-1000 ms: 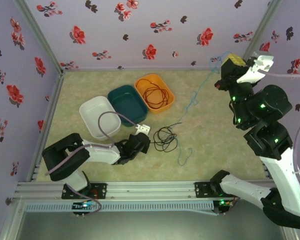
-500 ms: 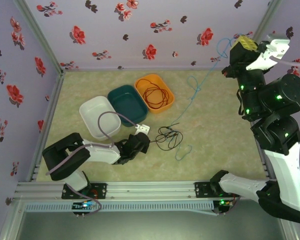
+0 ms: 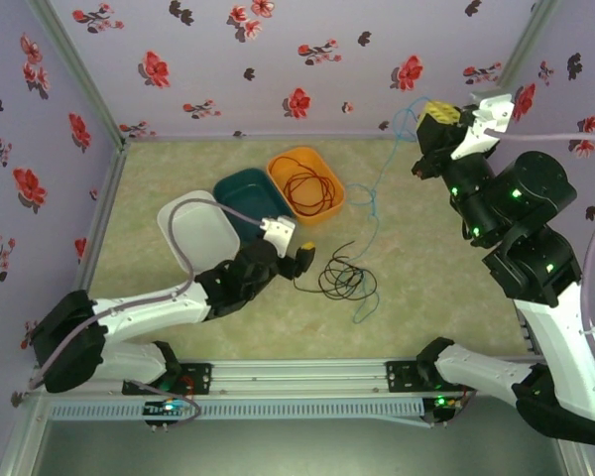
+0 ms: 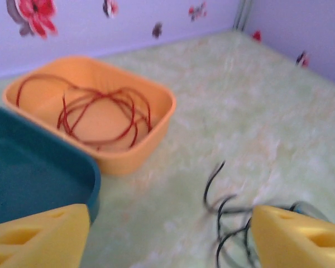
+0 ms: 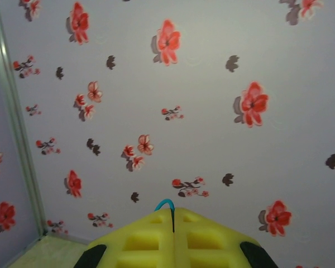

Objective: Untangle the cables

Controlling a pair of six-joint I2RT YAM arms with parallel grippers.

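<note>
Right gripper (image 3: 428,117): high, well right of orange bin (image 3: 299,151), pads clenched on blue cable (image 3: 374,213). Height likely meant to draw it clear of black cable (image 3: 342,281).
Left gripper (image 3: 302,260): near side of bin, jaws spread, empty, beside black coil, rising away after letting go of it.
Red cable (image 3: 310,185): sorted inside bin.

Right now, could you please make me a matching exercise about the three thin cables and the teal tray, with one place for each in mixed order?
Things:
1. thin red-orange cable
2. thin black cable
3. thin blue cable
4. teal plastic tray

Places:
A. loose on the pale green mat
B. pinched in the shut right tool, hanging down
C. coiled inside the orange plastic tray
D. between the white plastic tray and the orange one

Pairs: 1-C, 2-A, 3-B, 4-D.
</note>
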